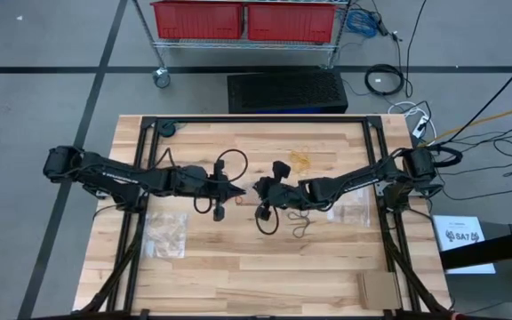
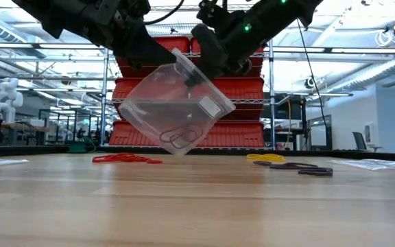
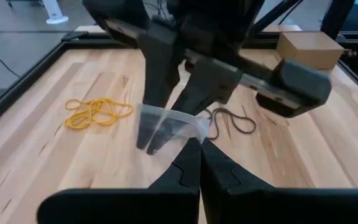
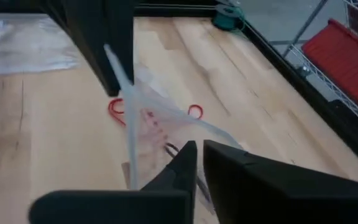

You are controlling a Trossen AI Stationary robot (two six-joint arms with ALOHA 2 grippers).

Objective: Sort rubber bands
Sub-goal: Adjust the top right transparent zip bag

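Left claw (image 1: 238,192) hung above the middle of the wooden desk (image 1: 238,267), its fingers pressed together on one top corner of a clear plastic bag (image 2: 177,110). In the low view that bag hung tilted, clear of the desk, with a few black rubber bands (image 2: 180,137) gathered in its lowest corner. Below and behind the left claw in the high view, another clear bag (image 1: 165,233) lay flat on the desk beside the left arm.

Red rubber bands (image 2: 125,158) lay on the desk under the held bag, roughly between the two claws; the right wrist view showed them partly through the plastic.

Right claw (image 1: 258,188) faced the left claw from just across the bag and reached into the bag's open mouth, its fingers nearly closed. Loose black rubber bands (image 1: 300,220) lay on the desk beneath the right arm, just behind this claw. Yellowish tan rubber bands (image 1: 300,160) sat in a small heap on the far side of the right claw, toward the desk's back edge. A third clear bag (image 1: 352,212) lay flat near the right arm's base.
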